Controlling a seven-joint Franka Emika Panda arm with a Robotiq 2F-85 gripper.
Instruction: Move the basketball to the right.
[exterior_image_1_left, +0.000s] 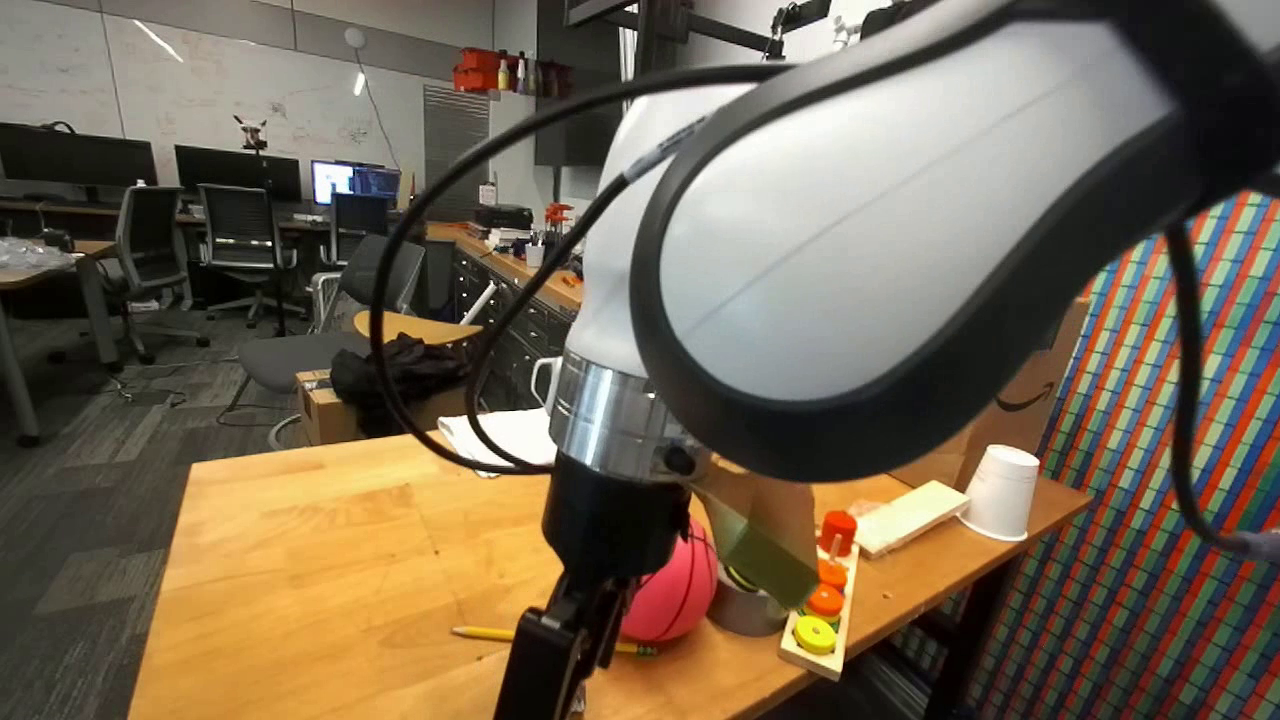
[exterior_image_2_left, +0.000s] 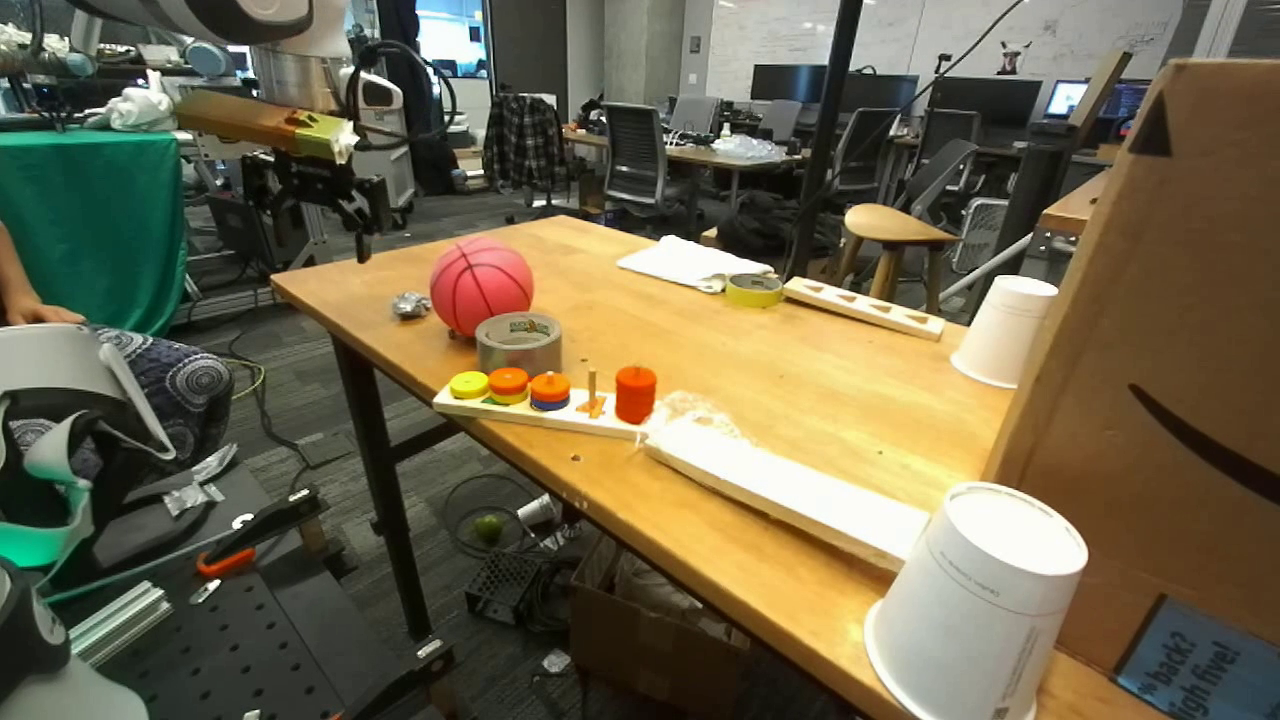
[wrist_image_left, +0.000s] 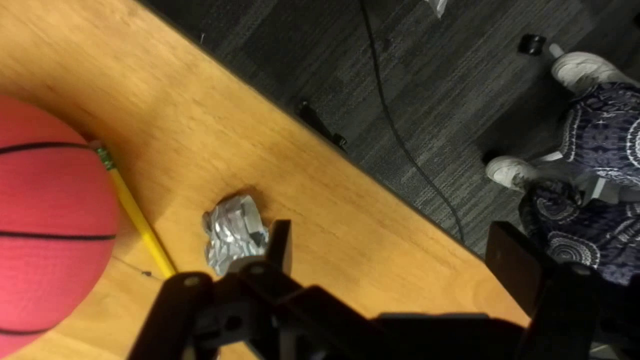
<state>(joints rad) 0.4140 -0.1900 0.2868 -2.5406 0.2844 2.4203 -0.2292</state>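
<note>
One pink basketball (exterior_image_2_left: 482, 285) sits at 10 o'clock in an exterior view, on a wooden table (exterior_image_2_left: 690, 335) with one grey tape roll (exterior_image_2_left: 525, 355) at its 5 o'clock, one crumpled silvery wad (exterior_image_2_left: 410, 305) between its 8 and 9, and two upturned white cups (exterior_image_2_left: 975, 600) well apart toward 3 and 4. The arm (exterior_image_1_left: 900, 230) slants in from 2 o'clock in an exterior view, wrist bent downward, its gripper (wrist_image_left: 392, 245) spread wide in the wrist view. That view alone catches two pale shoes (wrist_image_left: 582, 70) between 2 and 3 o'clock.
</note>
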